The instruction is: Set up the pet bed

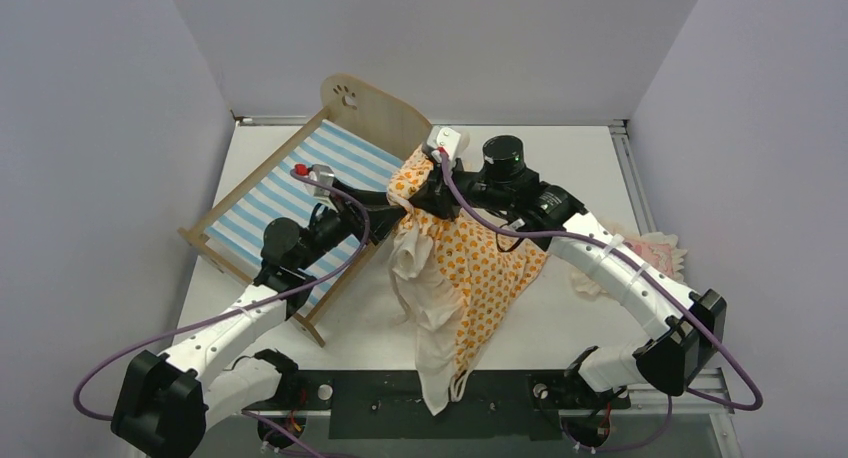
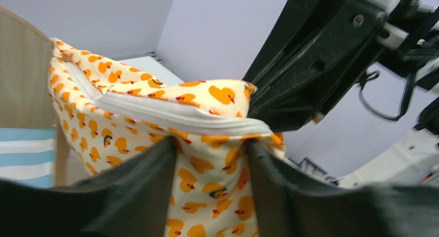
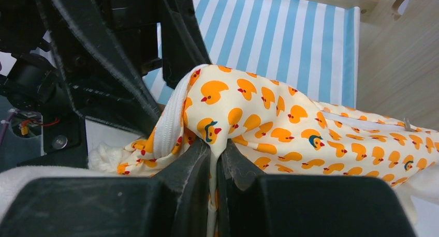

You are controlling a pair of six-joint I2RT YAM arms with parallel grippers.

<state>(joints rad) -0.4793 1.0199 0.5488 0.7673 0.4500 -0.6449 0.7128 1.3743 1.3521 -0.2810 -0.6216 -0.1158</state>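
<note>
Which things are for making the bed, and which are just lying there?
For the job: bed, duck-print cloth, left gripper and right gripper, the right one pinching the cloth.
Just lying there: pillow, untouched, far right.

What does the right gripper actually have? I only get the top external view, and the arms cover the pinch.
Observer: Right wrist view shows the right gripper shut on a fold of the duck-print cloth.
Operator: And the left?
Observer: In the left wrist view the left gripper straddles the same fabric, which touches both fingers. I cannot tell whether it is clamped.
Operator: Any hardware in the pinch?
Observer: A white zipper runs along the lifted edge, just beside the right gripper's fingers. The pinched fold itself looks like plain fabric.
</note>
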